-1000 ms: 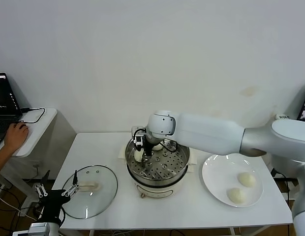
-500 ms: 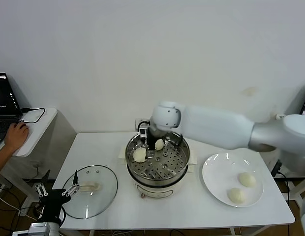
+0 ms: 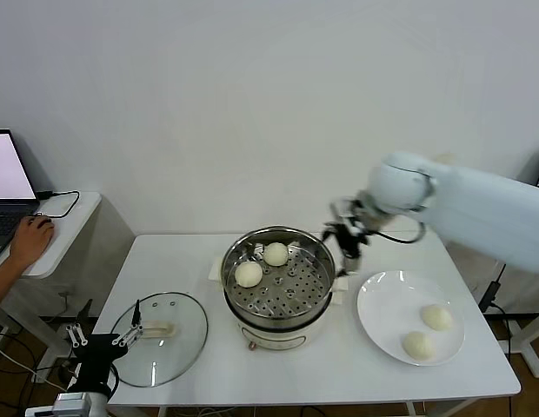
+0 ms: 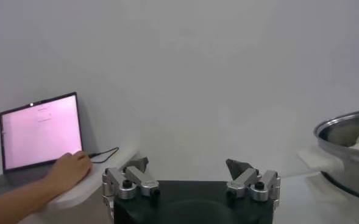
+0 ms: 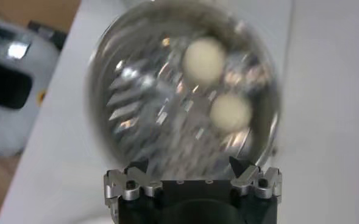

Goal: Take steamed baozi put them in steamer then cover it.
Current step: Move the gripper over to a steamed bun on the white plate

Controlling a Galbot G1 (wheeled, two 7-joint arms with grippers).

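The steamer (image 3: 279,300) stands mid-table with two baozi on its perforated tray, one at the left (image 3: 248,274) and one at the back (image 3: 276,254). Both baozi also show in the right wrist view (image 5: 203,61) (image 5: 230,112). Two more baozi (image 3: 435,317) (image 3: 417,346) lie on the white plate (image 3: 382,304) at the right. My right gripper (image 3: 348,241) is open and empty, above the table between the steamer's right rim and the plate. The glass cover (image 3: 161,337) lies flat at the front left. My left gripper (image 3: 103,340) is open, parked by the cover's left edge.
A person's hand (image 3: 28,239) rests by a laptop (image 3: 9,178) on a side table at the far left; they also show in the left wrist view (image 4: 69,170) (image 4: 40,137). The steamer's rim (image 4: 350,122) is at that view's edge. A white wall is behind the table.
My right gripper has let go of a baozi inside the steamer, left it on the tray, and swung right out of the pot to a spot beside the plate. The left arm has not moved.
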